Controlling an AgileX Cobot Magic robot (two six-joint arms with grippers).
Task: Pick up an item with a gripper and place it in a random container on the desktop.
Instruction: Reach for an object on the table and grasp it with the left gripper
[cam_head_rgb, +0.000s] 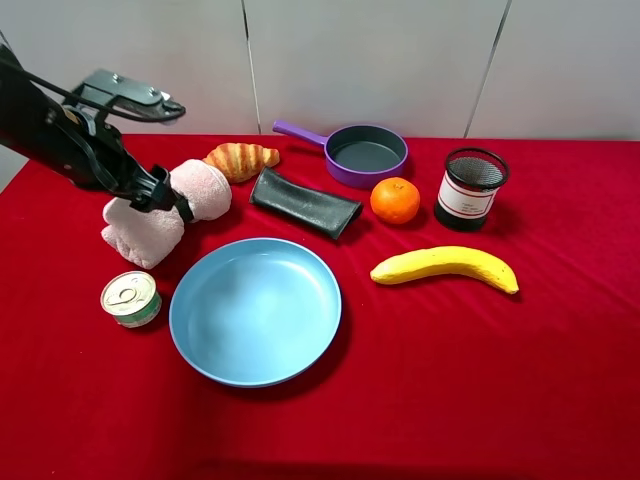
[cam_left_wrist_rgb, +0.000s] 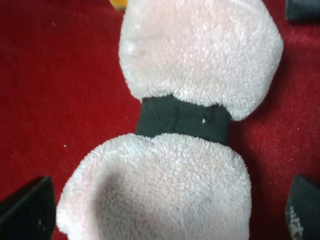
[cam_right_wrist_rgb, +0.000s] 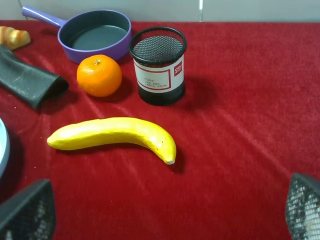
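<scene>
The pale-pink rolled towel (cam_head_rgb: 150, 232) lies on the red desktop (cam_head_rgb: 480, 380) at the left, just beyond the big light-blue plate (cam_head_rgb: 255, 310). My left gripper (cam_head_rgb: 166, 196) hovers right over the towel's middle. In the left wrist view the towel (cam_left_wrist_rgb: 200, 55) fills the frame, its black band (cam_left_wrist_rgb: 182, 119) in the centre. The left gripper (cam_left_wrist_rgb: 170, 215) is open, one fingertip (cam_left_wrist_rgb: 30, 210) on each side of the towel, not clamped. My right gripper (cam_right_wrist_rgb: 170, 210) is open and empty above the cloth; it is out of the exterior view.
A croissant (cam_head_rgb: 241, 158), a dark folded pouch (cam_head_rgb: 304, 203), a purple pan (cam_head_rgb: 365, 153), an orange (cam_head_rgb: 395, 200), a black mesh cup (cam_head_rgb: 472, 188) and a banana (cam_head_rgb: 445, 266) lie behind and right of the plate. A tin can (cam_head_rgb: 131, 298) stands left of the plate.
</scene>
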